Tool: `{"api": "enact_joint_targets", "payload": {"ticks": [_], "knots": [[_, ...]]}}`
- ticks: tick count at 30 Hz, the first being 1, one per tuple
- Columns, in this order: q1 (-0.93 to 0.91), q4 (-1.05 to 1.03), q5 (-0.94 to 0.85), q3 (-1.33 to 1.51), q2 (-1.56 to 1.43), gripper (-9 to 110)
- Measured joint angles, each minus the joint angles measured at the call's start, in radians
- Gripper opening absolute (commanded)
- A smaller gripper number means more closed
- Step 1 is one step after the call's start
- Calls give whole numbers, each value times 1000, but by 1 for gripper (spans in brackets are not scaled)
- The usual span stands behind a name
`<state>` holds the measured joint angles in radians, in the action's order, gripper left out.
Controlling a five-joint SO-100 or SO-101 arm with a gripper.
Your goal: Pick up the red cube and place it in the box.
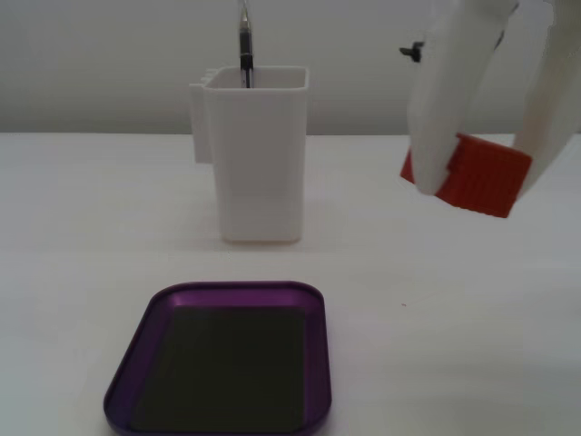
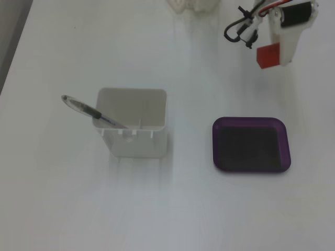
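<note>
Two white fingers (image 1: 436, 109) of the gripper (image 1: 481, 182) pinch the red cube (image 1: 481, 177), held clear of the table (image 1: 91, 227), upper right in a fixed view. Purple box (image 1: 222, 291) sits w/ apparently nothing inside; white container (image 2: 133, 128) w/ pen (image 2: 86, 110) stands nearby

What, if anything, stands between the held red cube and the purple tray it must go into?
Nothing visible does. The end effector holds the red cube above bare table, and the purple tray lies open and empty. The white container with its pen stands off to the side.
</note>
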<state>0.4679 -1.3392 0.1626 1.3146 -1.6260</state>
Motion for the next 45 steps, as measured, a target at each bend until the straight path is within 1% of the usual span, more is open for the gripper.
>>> {"api": "enact_joint_targets", "payload": {"ticks": [5,9,14,18,21,30,36,45], "knots": [[-9,212,17,0,21,-1],[-67,308,46,0,124,-1],[-144,333,51,2,278,-1],[-181,370,63,2,337,-1],[-213,380,63,2,342,-1],[-218,382,63,2,344,0],[-216,443,63,2,345,0],[-224,451,63,2,350,0]]}}
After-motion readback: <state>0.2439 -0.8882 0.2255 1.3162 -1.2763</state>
